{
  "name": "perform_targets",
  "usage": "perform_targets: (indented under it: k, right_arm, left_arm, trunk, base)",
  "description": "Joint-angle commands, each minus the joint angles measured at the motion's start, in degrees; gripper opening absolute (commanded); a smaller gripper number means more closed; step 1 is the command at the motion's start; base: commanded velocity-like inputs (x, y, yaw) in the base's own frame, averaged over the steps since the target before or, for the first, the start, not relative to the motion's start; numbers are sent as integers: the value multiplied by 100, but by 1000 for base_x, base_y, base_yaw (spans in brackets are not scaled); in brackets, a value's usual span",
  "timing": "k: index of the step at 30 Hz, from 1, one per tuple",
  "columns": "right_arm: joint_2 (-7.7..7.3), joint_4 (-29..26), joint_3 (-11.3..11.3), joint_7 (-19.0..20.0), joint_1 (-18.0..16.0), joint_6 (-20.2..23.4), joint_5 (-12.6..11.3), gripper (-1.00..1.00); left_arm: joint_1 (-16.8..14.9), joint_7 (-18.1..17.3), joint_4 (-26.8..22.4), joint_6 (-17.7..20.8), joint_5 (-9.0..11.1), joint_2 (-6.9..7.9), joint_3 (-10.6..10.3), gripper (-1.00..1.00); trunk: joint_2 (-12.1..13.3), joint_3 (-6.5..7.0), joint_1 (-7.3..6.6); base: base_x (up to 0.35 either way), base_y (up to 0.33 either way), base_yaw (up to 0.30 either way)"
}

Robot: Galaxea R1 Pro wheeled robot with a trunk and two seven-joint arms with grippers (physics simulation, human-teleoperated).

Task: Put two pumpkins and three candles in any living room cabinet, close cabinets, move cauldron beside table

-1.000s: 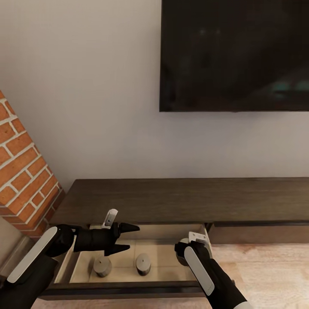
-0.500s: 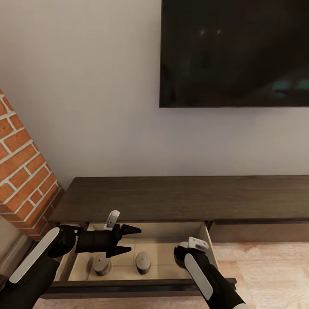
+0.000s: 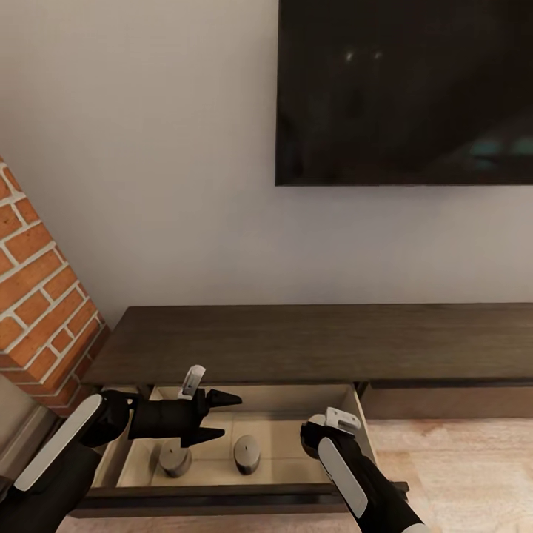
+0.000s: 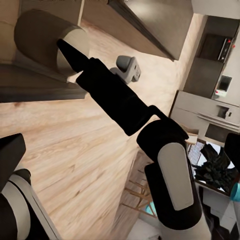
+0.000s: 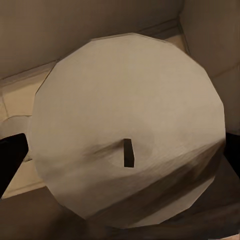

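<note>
Inside the cabinet (image 3: 311,344) drawer (image 3: 296,403) stand two candles (image 3: 175,459); left end effector (image 3: 218,417) spread.

Inside the open drawer of the cabinet (image 3: 311,344), two candles (image 3: 175,458) (image 3: 246,453) stand apart on the pale floor, with bare room between and to their right. The left end effector (image 3: 218,415), fingers spread, hangs over the drawer's left part above one candle. The right end effector (image 3: 331,423) occupies the drawer's right corner, a third candle (image 5: 127,132) close before its camera. The drawer's front wall (image 3: 222,494) bars entry from below.
</note>
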Motion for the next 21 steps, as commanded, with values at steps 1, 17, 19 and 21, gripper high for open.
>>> perform_targets:
  k: [1, 17, 19, 21]
  right_arm:
    - [-3, -8, 12, -43, -5, 11, -41, -100]
    - [-3, -6, 12, -43, -4, 17, -42, -100]
    - [-3, -2, 13, -42, -5, 17, -42, -100]
    - [-3, -1, 14, -41, -5, 18, -42, -100]
  left_arm:
    - [1, 58, -3, -7, 60, 3, -4, 100]
    - [43, 66, -2, -7, 59, 4, -4, 100]
    - [43, 66, -2, -9, 59, 3, -4, 100]
    - [43, 66, -2, -8, 59, 3, -4, 100]
  trunk:
    - [-2, -5, 1]
    - [-2, -5, 1]
    - [-2, -5, 1]
    - [-2, -5, 1]
  base:
    - [100, 0, 0]
    - [56, 0, 0]
    - [2, 0, 0]
    - [-3, 0, 0]
